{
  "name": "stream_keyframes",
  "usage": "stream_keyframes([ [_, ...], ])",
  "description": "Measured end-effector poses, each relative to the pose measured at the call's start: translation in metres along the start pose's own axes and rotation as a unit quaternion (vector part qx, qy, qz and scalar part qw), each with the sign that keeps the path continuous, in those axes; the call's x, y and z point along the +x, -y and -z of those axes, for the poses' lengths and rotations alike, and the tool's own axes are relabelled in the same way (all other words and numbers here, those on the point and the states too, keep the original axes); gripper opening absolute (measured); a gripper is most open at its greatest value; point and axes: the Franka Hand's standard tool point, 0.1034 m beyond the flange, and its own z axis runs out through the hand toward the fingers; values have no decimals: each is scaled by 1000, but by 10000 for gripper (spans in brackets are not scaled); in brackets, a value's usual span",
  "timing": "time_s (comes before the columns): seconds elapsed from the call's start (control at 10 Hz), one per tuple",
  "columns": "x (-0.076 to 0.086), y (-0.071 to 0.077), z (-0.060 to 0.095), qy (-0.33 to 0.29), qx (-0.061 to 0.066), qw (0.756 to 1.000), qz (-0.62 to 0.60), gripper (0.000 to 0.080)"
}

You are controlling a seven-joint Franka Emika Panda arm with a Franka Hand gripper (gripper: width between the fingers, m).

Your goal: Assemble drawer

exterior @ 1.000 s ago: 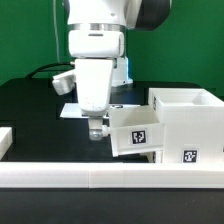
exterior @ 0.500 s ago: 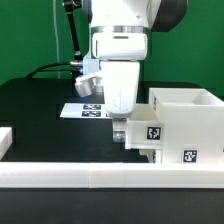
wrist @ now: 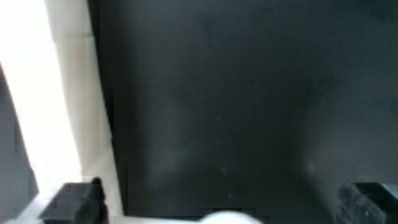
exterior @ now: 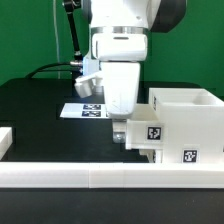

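A white Franka arm stands low over a black surface [exterior: 35,125], its gripper [exterior: 119,133] down at the open face of a white drawer box [exterior: 185,125] that sits toward the exterior view's right. A smaller white drawer part [exterior: 148,136], bearing a black-and-white marker tag, still sticks well out of the box, its tagged side wall in plain view. The gripper's tip is against, or just beside, that tagged wall on the side toward the exterior view's left; contact cannot be confirmed. A second tag shows low on the box's front wall.

Behind the arm, the marker board [exterior: 76,110] lies flat on the surface, partly hidden by the wrist. A white rail [exterior: 60,177] runs across the foreground, with a short white block at the exterior view's left edge.

In the wrist view the two dark fingertips [wrist: 75,203] stand wide apart with the drawer's white knob and edge between them at the bottom, so the gripper is spread and holds nothing. A pale strip [wrist: 50,100] runs along one side of that view.
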Motion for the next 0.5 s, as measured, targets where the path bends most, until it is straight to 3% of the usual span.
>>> stream_keyframes([
  [0.3, 21, -4, 0, 1, -3, 1000, 31, 648],
  [0.5, 35, -5, 1, 0, 7, 999, 31, 648],
])
